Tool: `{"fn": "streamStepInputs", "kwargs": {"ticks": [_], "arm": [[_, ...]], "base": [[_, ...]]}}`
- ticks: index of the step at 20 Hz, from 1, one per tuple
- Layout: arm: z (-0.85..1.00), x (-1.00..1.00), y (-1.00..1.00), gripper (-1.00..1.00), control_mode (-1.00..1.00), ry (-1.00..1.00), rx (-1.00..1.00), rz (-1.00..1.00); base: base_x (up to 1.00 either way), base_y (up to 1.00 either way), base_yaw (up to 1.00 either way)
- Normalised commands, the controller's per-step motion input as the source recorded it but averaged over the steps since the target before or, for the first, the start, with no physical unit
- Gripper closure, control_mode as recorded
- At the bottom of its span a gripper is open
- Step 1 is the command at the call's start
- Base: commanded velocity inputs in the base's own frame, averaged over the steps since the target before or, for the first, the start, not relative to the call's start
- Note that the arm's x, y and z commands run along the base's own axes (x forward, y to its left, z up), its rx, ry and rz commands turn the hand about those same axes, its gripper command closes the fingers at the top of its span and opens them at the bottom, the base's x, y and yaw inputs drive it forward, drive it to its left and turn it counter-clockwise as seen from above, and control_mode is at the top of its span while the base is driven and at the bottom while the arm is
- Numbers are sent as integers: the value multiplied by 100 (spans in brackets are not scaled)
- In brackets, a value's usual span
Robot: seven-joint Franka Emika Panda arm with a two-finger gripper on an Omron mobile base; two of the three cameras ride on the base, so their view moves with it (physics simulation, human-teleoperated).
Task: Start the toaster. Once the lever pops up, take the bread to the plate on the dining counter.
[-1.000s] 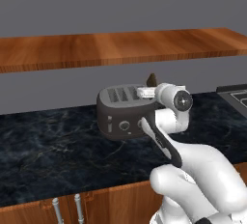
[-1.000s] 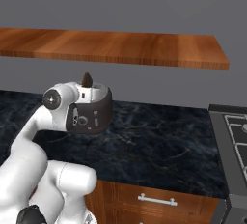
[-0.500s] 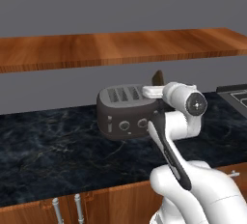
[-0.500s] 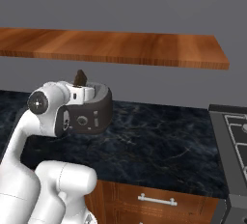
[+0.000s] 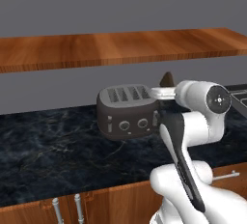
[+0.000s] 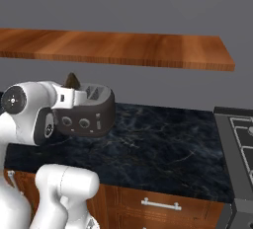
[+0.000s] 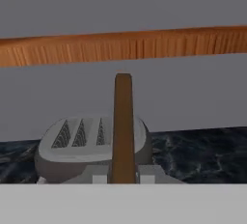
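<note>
- Right of centre in the left base frame: pincer [image 5: 166,86] clamped shut on the bread [image 5: 167,79], a small dark brown slice poking up above the white hand.
- Just right of the toaster [image 5: 128,112] in that frame, lifted clear of its slots and level with its top edge.
- Centre of the hand frame: bread [image 7: 123,126] seen edge-on as a tall narrow brown strip rising from between the pincer's [image 7: 123,177] pale fingertips [image 7: 147,175], upright, nipped at its lower end.
- Behind the strip in the hand frame: toaster [image 7: 77,153] with its grey slotted top, three slots showing to the left of the slice.
- Left of the right base frame: bread [image 6: 72,80] as a dark tip above the hand, with the toaster [image 6: 89,112] just right of it; pincer itself in plain view to the right of the wrist there.
- Centre-left of the left base frame: dark grey rounded toaster, two round knobs and pale slider levers on its front, standing on the black marble desk [image 5: 48,155].
- Upper half of both base frames: long cherry-wood shelf [image 5: 120,47] on the grey wall above the toaster.
- Bottom of the base frames: wooden cabinet fronts with silver handles [image 6: 162,205] under the desk.
- Right edge of the right base frame: dark stove [image 6: 237,134] beside the desk.
</note>
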Motion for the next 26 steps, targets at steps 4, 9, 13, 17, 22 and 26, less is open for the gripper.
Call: {"fn": "streamStepInputs", "kwargs": {"ticks": [4,9,13,17,22,26], "arm": [[11,-88,0,100,-100,28,0,0],[16,-73,0,100,-100,29,0,0],[9,-74,0,100,-100,25,0,0],[7,-41,0,100,-100,17,0,0],[4,-4,0,100,-100,11,0,2],[-1,-7,-4,100,-100,3,0,9]], "base": [[0,0,0],[0,0,0],[0,0,0],[0,0,0],[0,0,0],[0,0,0]]}}
